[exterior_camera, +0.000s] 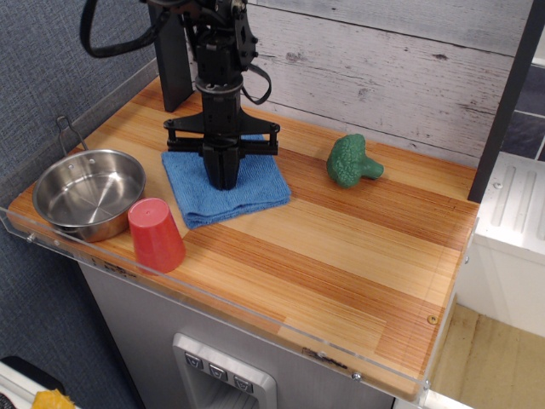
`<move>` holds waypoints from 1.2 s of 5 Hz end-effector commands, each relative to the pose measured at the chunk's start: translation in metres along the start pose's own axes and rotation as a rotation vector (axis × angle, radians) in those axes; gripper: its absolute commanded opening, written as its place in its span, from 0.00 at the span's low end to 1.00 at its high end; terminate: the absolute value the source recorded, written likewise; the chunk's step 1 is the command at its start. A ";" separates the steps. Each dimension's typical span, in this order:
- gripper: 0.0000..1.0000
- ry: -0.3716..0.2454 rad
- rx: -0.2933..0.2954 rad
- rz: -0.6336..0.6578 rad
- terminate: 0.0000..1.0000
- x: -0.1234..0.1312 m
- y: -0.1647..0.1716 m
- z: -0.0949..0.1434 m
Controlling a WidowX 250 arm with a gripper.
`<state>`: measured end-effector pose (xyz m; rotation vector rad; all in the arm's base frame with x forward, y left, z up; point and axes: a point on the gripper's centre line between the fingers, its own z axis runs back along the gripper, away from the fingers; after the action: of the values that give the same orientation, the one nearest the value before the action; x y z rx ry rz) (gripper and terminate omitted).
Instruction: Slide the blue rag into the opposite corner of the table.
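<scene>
Jaws pressed together, tips planted on the blue rag (223,185).

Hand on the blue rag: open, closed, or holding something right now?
Hand: fingers together, so closed, tip pressed down on the blue rag. Whether it pinches the cloth cannot be told.

Rag (226,186) between bowl (87,192) — broccoli (351,160)

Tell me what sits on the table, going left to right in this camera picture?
Steel bowl → red cup → blue rag, with the end effector pressing down on it → toy broccoli.
</scene>
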<state>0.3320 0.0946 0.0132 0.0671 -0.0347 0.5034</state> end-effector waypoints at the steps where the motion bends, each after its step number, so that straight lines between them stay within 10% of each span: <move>1: 0.00 -0.045 0.006 0.033 0.00 0.019 0.013 0.014; 5: 0.00 -0.087 -0.022 0.051 0.00 0.042 0.026 0.036; 6: 1.00 -0.105 -0.014 0.023 0.00 0.046 0.027 0.045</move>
<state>0.3603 0.1322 0.0286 0.0689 -0.0525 0.5120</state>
